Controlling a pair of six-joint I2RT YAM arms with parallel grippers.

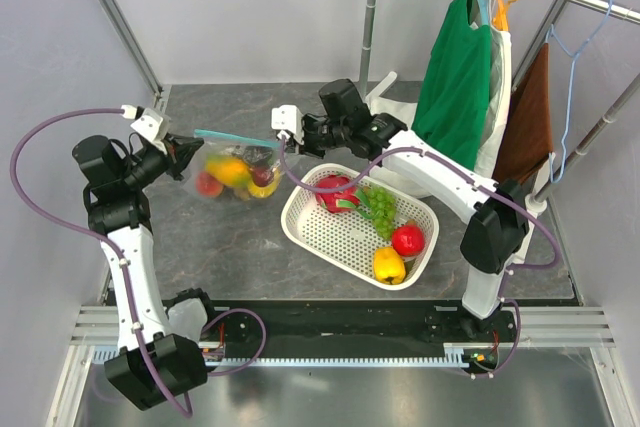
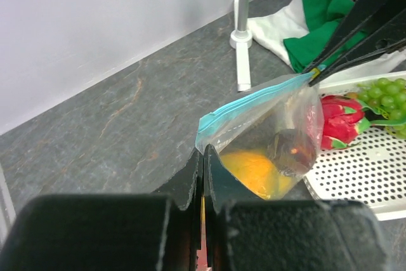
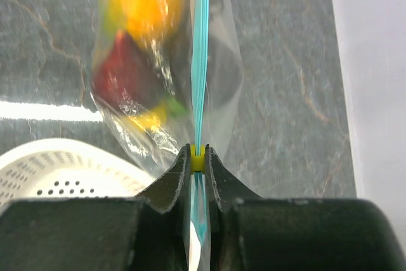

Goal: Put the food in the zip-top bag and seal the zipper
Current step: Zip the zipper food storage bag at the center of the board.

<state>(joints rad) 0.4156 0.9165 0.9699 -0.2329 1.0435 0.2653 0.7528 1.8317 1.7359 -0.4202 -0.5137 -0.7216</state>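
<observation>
The clear zip-top bag (image 1: 238, 172) hangs stretched between my two grippers, above the table. Inside it lies food: an orange-yellow fruit (image 2: 254, 172), a dark piece (image 2: 295, 150) and a red one (image 3: 127, 71). Along the bag's top runs the teal zipper (image 1: 235, 137), drawn into one thin line (image 3: 200, 61). My left gripper (image 2: 203, 157) is shut on the bag's left corner. At the right end, my right gripper (image 3: 198, 157) is shut on the zipper's small yellow slider (image 3: 198, 162). More food sits in the basket: a pink dragon fruit (image 1: 337, 192), green grapes (image 1: 378, 205), a red fruit (image 1: 407, 239) and a yellow one (image 1: 389, 265).
A white perforated basket (image 1: 300, 222) stands just right of the bag, below my right arm. A clothes rail at the back right carries a green garment (image 1: 455, 77) and a brown cloth (image 1: 530, 117). A metal pole (image 1: 372, 7) rises at the back. Grey walls close the left and back.
</observation>
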